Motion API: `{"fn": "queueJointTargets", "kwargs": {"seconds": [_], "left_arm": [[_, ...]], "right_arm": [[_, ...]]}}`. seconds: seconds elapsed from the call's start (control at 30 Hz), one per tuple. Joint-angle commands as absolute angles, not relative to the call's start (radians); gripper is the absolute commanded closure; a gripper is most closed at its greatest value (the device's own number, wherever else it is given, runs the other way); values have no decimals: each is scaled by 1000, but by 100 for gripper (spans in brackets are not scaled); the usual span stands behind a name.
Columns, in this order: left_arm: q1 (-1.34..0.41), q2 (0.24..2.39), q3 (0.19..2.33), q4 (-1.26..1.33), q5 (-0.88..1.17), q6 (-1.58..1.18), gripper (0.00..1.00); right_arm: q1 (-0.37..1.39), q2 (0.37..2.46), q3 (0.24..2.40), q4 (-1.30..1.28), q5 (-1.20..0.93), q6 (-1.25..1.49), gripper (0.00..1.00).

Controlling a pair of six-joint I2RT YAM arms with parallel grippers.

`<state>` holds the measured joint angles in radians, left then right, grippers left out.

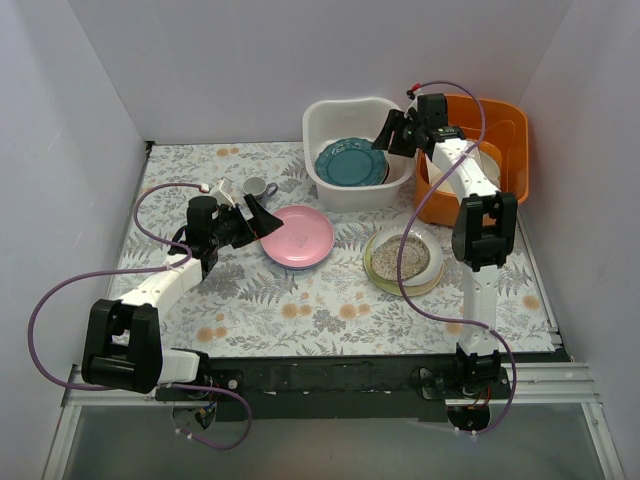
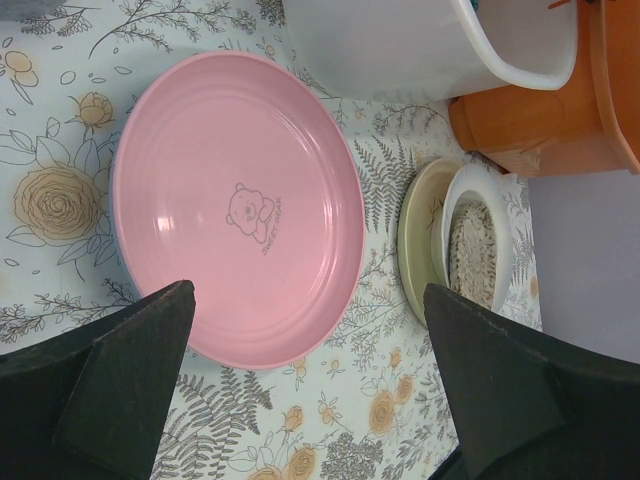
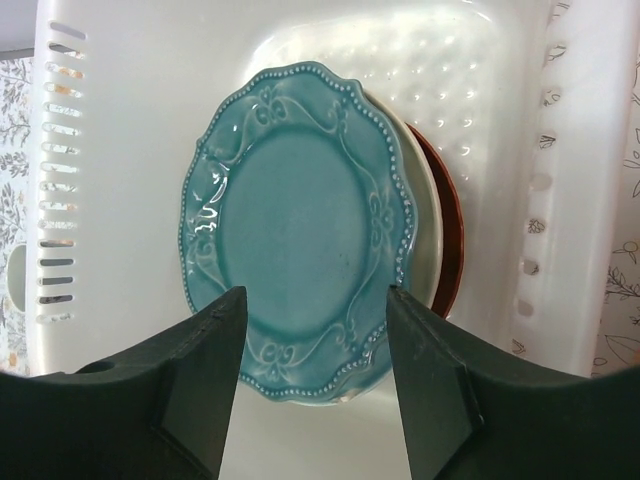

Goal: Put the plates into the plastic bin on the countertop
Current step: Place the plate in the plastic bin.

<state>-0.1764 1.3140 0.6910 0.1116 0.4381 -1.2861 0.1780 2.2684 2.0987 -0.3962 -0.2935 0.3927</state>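
Up close, the left gripper (image 2: 308, 300) is spread wide with nothing held, hanging over the near rim of the pink plate (image 2: 240, 200). That plate lies flat on the countertop (image 2: 300, 420), a sliver of blue rim (image 2: 116, 205) peeking out beneath it. Just beyond sits a stack: speckled beige plate (image 2: 470, 250) on a white plate (image 2: 482, 185) on a cream-green plate (image 2: 415, 240). Over in the plastic bin (image 3: 150, 120), the scalloped teal plate (image 3: 300, 230) tops a pearly white plate (image 3: 425, 200) and a red plate (image 3: 452, 235). The right gripper (image 3: 316, 300) hangs above it, jaws apart, empty. An orange tub (image 1: 505, 120) stands beside the bin, and a grey cup (image 1: 255, 187) sits near the left gripper.
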Motion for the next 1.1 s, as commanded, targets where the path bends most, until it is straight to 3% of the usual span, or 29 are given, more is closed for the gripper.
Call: {"fn": "queueJointTargets", "kwargs": {"seconds": [0.0, 0.47, 0.6, 0.83, 0.9, 1.07], "left_arm": [[-178, 1282, 710, 98, 437, -1269, 2], [-178, 1310, 733, 8, 350, -1262, 4], [-178, 1324, 726, -26, 313, -1273, 10], [-178, 1390, 715, -54, 276, -1299, 29], [-179, 1420, 721, -58, 279, -1302, 40], [-179, 1459, 738, -51, 287, -1304, 49]], "right_arm": [[176, 2158, 2137, -387, -301, 374, 35], [236, 1971, 1954, -304, -390, 383, 34], [271, 1934, 1893, -285, -413, 380, 34], [313, 1818, 1674, -197, -440, 391, 34], [314, 1799, 1617, -190, -460, 397, 35], [316, 1737, 1531, -160, -479, 407, 35]]}}
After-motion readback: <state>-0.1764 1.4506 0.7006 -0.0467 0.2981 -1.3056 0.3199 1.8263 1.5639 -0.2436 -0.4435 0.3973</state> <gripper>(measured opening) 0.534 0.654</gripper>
